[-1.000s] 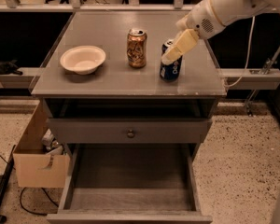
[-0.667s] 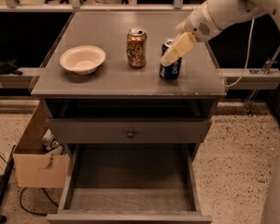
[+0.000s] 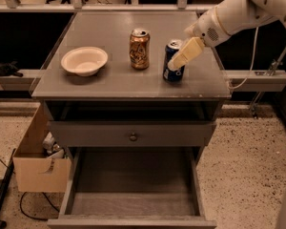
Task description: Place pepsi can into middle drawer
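The pepsi can [image 3: 172, 60], blue with a silver top, stands upright on the grey cabinet top [image 3: 109, 82], right of centre. My gripper [image 3: 178, 61] comes down from the upper right on a white arm and sits at the can's right side, its cream-coloured end lying across the front of the can. The middle drawer [image 3: 133, 194] is pulled out at the bottom front, a wide grey box with a bare floor and nothing in it.
A gold-brown can [image 3: 139, 49] stands just left of the pepsi can. A white bowl [image 3: 84, 60] sits at the left of the top. A closed drawer front with a round knob [image 3: 133, 137] is above the open drawer. A cardboard box [image 3: 38, 163] stands on the floor at the left.
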`<state>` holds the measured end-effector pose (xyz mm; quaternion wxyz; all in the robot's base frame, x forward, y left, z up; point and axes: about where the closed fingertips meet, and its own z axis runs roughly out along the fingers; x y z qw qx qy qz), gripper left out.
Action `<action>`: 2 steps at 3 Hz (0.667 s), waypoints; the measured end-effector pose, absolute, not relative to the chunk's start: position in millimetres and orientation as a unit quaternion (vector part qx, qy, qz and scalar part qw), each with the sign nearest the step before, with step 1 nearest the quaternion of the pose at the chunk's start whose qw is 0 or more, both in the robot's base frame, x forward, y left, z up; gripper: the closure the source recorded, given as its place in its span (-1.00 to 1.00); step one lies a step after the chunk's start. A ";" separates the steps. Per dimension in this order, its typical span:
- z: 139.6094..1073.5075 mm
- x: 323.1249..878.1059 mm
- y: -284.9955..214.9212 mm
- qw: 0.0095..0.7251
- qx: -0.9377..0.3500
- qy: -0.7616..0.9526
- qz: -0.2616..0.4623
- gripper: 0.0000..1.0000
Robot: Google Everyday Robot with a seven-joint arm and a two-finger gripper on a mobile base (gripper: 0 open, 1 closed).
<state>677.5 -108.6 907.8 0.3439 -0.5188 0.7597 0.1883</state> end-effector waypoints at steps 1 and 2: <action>907.4 677.5 -108.9 0.344 -0.519 0.760 0.188 -0.52; 907.4 677.5 -108.9 0.344 -0.519 0.760 0.188 -0.06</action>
